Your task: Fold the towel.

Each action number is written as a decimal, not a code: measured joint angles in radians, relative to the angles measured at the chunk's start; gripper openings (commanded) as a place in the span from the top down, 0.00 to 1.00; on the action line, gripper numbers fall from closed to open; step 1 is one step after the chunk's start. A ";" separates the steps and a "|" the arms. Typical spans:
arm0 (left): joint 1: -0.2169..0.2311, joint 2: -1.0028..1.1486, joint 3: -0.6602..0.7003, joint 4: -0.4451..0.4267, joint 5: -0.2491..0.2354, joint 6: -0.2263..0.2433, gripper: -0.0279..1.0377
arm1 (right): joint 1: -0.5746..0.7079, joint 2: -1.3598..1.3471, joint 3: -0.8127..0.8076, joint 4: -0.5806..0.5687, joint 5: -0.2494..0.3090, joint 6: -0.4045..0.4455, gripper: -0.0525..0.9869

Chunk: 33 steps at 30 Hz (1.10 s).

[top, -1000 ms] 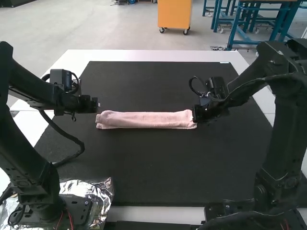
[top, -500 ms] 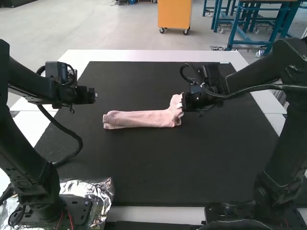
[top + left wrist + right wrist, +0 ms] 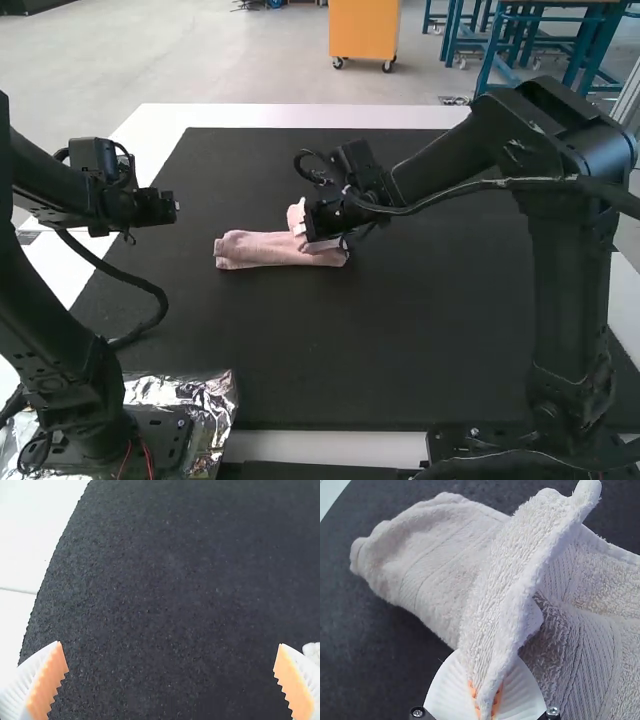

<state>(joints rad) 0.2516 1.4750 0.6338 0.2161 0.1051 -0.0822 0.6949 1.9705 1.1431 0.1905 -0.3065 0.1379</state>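
Here you are with the towel point(image 3: 250, 250) on the dark mat point(image 3: 330, 360), a narrow strip in front of the arms, and your right gripper point(image 3: 486, 684) is clamped on a raised end of it, held above the strip, presumably so you can double that end over the rest. Your left gripper point(image 3: 170, 644) has its fingers wide apart, off to the left of the cloth, likely leaving you room to lay the flap; watch it doesn't land skewed!
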 measured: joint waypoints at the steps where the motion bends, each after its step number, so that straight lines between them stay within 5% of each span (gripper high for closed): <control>1: 0.000 -0.006 -0.010 0.002 0.000 0.000 0.06 | 0.011 0.016 0.021 0.000 0.000 0.002 0.97; 23: -0.010 -0.069 -0.130 0.063 0.000 0.003 0.06 | 0.160 0.307 0.383 -0.062 0.011 0.034 0.95; 29: -0.010 -0.069 -0.154 0.080 0.000 0.003 0.06 | 0.190 0.352 0.485 -0.103 0.020 0.034 0.18; 33: -0.010 -0.069 -0.161 0.081 0.000 0.003 0.06 | 0.198 0.352 0.543 -0.166 0.027 0.012 0.08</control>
<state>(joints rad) 0.2420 1.4059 0.4728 0.2970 0.1047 -0.0795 0.8925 2.3226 1.6863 0.0246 -0.2794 0.1497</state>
